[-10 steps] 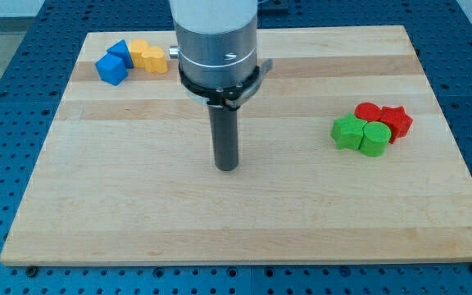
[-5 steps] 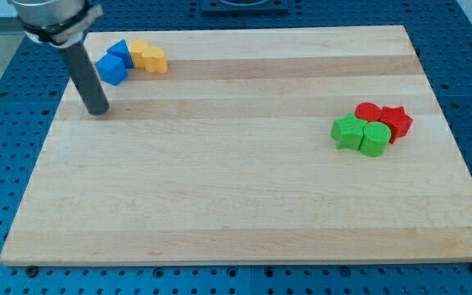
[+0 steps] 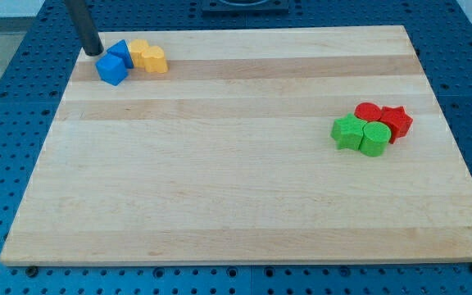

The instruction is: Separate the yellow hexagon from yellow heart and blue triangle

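Note:
Several blocks cluster at the view's top left on the wooden board (image 3: 236, 188). A yellow hexagon (image 3: 138, 51) touches a yellow heart (image 3: 155, 60) on its right and a blue triangle (image 3: 121, 52) on its left. A blue cube (image 3: 111, 70) sits just below the triangle. My tip (image 3: 93, 53) stands at the board's top left corner, just left of the blue triangle and above the blue cube, very close to them; I cannot tell whether it touches them.
A second cluster lies at the view's right: a green star (image 3: 347, 132), a green cylinder (image 3: 374, 139), a red round block (image 3: 369, 112) and a red star (image 3: 397, 121). A blue perforated table surrounds the board.
The rod moved from the board's middle to the far left, then up to the top left corner beside the blue blocks. No block has moved.

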`<state>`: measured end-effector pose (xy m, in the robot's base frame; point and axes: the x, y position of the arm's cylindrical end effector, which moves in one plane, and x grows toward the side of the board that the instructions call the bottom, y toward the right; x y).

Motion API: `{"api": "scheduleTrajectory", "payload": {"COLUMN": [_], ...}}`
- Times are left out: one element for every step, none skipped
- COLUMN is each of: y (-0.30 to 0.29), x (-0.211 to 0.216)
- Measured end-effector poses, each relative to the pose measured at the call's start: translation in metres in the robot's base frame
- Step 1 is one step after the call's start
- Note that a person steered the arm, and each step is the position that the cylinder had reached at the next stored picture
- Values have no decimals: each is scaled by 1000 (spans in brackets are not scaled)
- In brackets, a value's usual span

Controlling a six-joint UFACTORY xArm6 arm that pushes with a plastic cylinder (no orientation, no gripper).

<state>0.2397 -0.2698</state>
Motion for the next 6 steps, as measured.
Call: {"api": "scheduleTrajectory", "payload": {"y": [70,129,162,162,150,128], "x": [8,29,34,34,33,25]}}
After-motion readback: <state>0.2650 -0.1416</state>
